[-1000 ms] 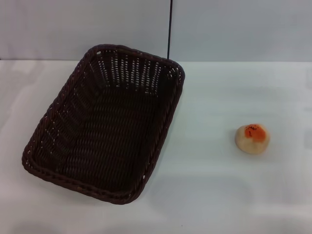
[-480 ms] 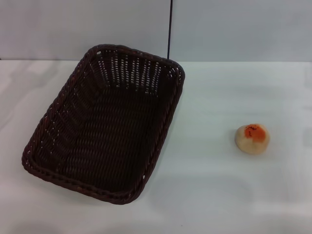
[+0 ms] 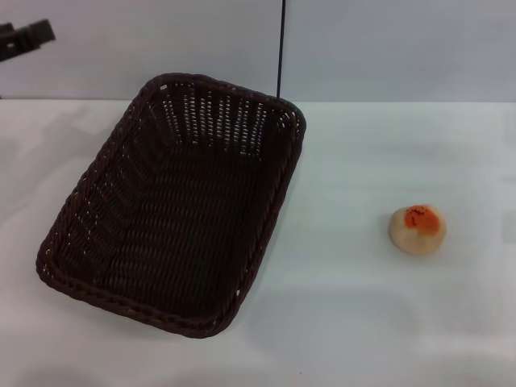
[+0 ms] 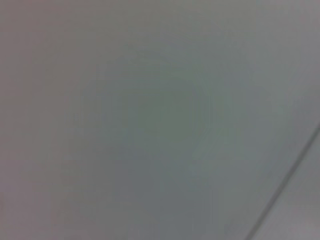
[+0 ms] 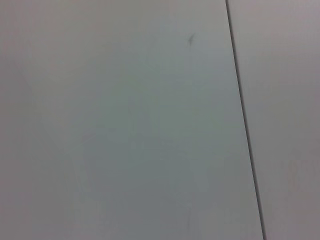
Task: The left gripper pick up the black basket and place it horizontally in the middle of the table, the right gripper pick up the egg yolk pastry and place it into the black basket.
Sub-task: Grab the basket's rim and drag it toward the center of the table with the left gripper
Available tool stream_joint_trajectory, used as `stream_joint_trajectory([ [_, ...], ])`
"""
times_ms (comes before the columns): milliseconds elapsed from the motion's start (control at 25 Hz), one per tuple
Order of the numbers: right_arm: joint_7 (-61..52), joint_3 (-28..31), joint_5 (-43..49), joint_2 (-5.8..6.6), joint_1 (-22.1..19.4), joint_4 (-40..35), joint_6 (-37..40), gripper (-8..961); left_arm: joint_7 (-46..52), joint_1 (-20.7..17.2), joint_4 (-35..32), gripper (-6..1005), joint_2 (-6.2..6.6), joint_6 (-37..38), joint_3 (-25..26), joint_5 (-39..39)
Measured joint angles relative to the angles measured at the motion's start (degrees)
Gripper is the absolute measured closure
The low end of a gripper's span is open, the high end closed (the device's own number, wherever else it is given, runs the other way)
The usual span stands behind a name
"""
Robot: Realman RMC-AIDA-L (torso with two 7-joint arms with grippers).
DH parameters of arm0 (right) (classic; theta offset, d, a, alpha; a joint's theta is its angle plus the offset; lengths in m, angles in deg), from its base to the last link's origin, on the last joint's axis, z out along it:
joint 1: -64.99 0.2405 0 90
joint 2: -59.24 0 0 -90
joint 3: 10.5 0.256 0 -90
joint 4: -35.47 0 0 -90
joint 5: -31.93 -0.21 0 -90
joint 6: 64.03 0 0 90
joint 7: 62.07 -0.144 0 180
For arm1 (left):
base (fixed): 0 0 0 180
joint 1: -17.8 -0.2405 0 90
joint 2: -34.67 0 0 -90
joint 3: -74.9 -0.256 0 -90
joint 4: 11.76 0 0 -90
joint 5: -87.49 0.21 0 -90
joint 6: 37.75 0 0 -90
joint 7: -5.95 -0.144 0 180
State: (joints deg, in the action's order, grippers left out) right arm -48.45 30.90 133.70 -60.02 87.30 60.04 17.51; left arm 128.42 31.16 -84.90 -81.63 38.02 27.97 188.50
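Note:
The black basket lies on the white table at the left of the head view, its long side running at a slant from near left to far right, and it is empty. The egg yolk pastry sits on the table at the right, well apart from the basket. My left gripper shows only as a dark tip at the far upper left edge, above and behind the basket. My right gripper is out of view. Both wrist views show only a plain grey surface.
A grey wall with a dark vertical seam stands behind the table's far edge. Bare tabletop lies between the basket and the pastry.
The tip of my left gripper has come into the head view at the upper left corner. The basket and the pastry have not moved.

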Motion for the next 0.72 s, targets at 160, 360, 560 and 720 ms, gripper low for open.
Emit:
stream_joint_trajectory([
  [160,0.0,0.0,0.0,0.0,0.11,0.02,0.09,339,4.44,1.59,-2.29,209,0.28,3.07,0.18,5.08],
  [360,0.0,0.0,0.0,0.07,0.25,0.04,0.17,339,10.36,4.9,-4.11,211,0.39,7.33,0.2,13.79],
  [560,0.0,0.07,0.0,0.09,0.35,0.05,0.2,339,14.18,8.3,-4.77,213,0.14,10.3,0.13,22.67],
  [720,0.0,0.29,0.0,0.09,0.59,-0.17,0.2,339,17.63,11.09,-7.26,215,-1.11,12.57,-0.63,31.9],
])
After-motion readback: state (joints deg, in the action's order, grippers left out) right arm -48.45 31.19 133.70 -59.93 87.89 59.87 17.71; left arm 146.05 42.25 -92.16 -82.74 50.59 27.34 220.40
